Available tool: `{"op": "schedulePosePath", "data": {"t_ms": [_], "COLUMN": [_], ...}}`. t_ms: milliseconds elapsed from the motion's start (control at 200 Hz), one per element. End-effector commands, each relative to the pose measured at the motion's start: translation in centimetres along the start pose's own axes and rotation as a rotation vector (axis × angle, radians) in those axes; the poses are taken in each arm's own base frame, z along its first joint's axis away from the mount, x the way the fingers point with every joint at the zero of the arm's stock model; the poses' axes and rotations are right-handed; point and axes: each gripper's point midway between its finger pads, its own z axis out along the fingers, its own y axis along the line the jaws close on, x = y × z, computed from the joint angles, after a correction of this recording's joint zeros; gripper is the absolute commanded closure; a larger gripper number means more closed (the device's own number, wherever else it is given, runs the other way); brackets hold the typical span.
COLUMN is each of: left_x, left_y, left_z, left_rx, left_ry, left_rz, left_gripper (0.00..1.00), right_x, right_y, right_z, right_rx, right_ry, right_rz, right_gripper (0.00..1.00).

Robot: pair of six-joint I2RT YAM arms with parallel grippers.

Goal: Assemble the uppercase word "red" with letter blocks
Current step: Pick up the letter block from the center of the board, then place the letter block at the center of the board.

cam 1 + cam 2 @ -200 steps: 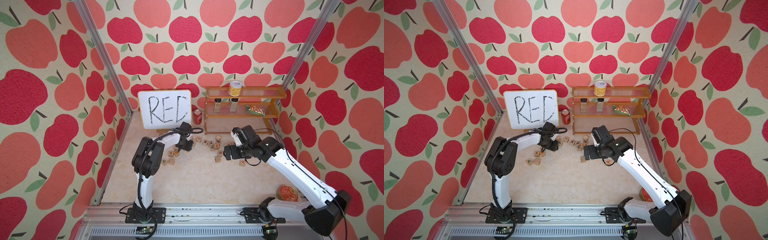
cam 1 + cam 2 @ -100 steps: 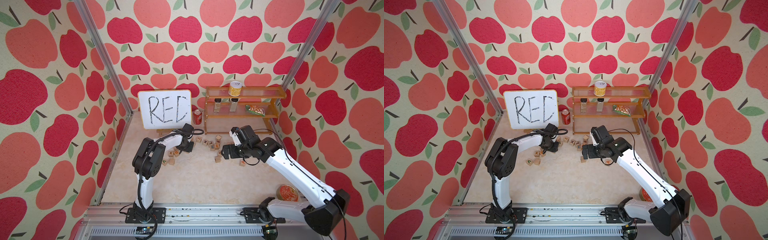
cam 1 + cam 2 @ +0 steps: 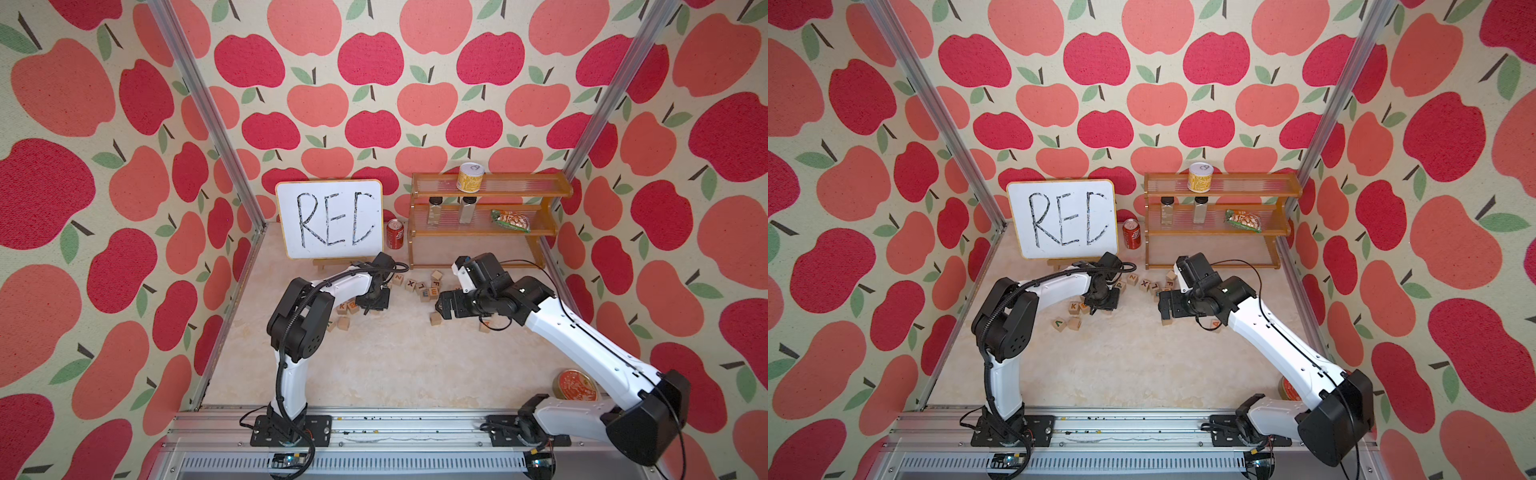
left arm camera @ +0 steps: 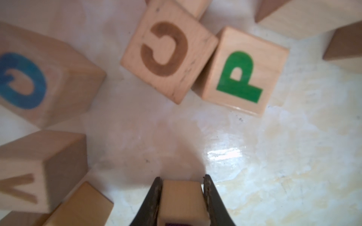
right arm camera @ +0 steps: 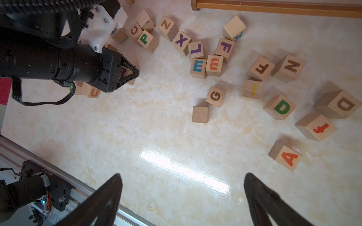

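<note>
Top view: can point(image 3: 471, 177) atop shelf point(image 3: 532, 192); left tool point(image 4: 181, 179) around R block point(image 4: 182, 197), right tool point(image 5: 182, 175) wide.

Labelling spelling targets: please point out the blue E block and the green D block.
blue E block point(image 5: 198, 67), right wrist view, lettered top face.
green D block point(image 5: 281, 107), right wrist view, lettered top face.

letter blocks point(image 5: 197, 68): about 25, some hidden | bottles point(image 3: 434, 210): 2 | whiteboard point(image 3: 330, 249): 1 | shelf point(image 3: 519, 190): 1
</note>
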Motion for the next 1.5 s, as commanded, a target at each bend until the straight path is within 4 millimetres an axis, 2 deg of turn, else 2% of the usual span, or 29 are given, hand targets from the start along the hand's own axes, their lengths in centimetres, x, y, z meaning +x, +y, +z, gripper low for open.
{"op": "schedulePosePath", "data": {"t_ms": [0, 495, 1051, 1491], "left_x": [1.6, 3.3, 7.3, 10.2], "left_y": [0.7, -0.3, -2.7, -4.4], "left_z": [-1.2, -3.9, -5.4, -6.5], "left_rx": [-0.040, -0.043, -0.024, -0.020], "left_ry": [0.044, 0.025, 0.029, -0.008], "left_rz": [-0.068, -0.139, -0.173, -0.123], "left_gripper": [1.00, 1.00, 1.00, 1.00], "right_x": [0.5, 2.3, 4.5, 6.9], "right_y": [0.7, 2.8, 4.7, 6.1], "right_z": [0.7, 1.0, 1.2, 1.9], "right_rx": [-0.018, -0.055, -0.077, -0.098], "right_ry": [0.014, 0.011, 0.006, 0.013], "right_rz": [-0.008, -0.032, -0.042, -0.044], "right_gripper": [0.01, 0.01, 0.01, 0.01]}}
